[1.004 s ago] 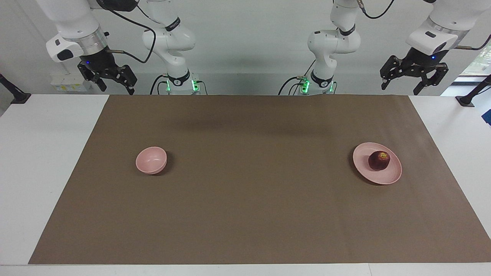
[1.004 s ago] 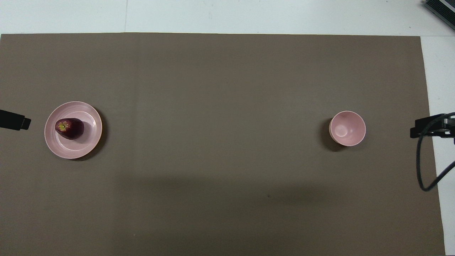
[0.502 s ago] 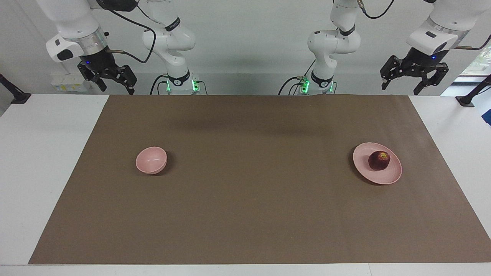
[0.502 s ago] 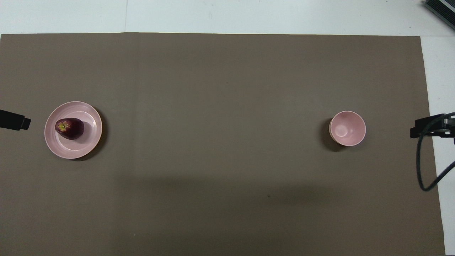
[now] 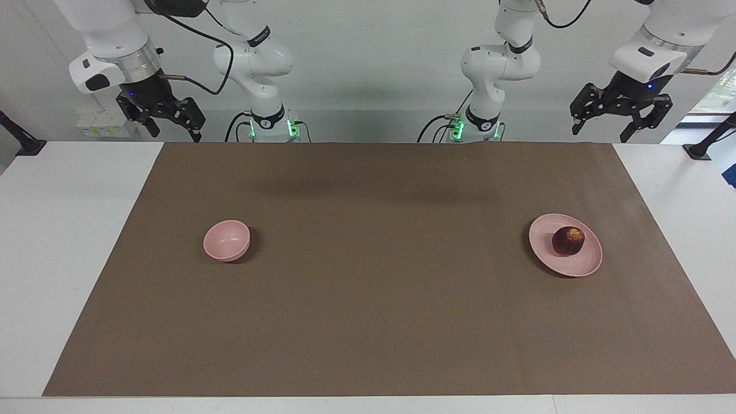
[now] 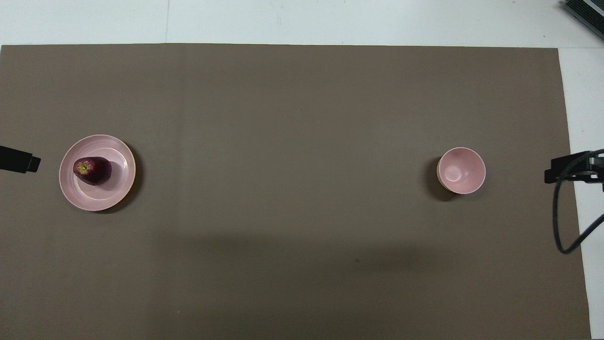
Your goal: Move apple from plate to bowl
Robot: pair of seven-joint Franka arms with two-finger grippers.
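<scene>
The dark red apple (image 5: pixel 568 241) lies on the pale pink plate (image 5: pixel 577 268) toward the left arm's end of the table; both also show in the overhead view, the apple (image 6: pixel 92 170) on the plate (image 6: pixel 101 201). The small pink bowl (image 5: pixel 227 240) stands empty toward the right arm's end, as the overhead view (image 6: pixel 461 170) shows too. My left gripper (image 5: pixel 600 133) hangs open and empty high above the left arm's end of the table. My right gripper (image 5: pixel 175 134) hangs open and empty in the same way at its own end. Both arms wait.
A brown mat (image 5: pixel 368 299) covers most of the white table (image 5: pixel 57 259). Plate and bowl stand far apart on it. A dark device (image 6: pixel 585 14) sits at the table's corner farthest from the robots, at the right arm's end.
</scene>
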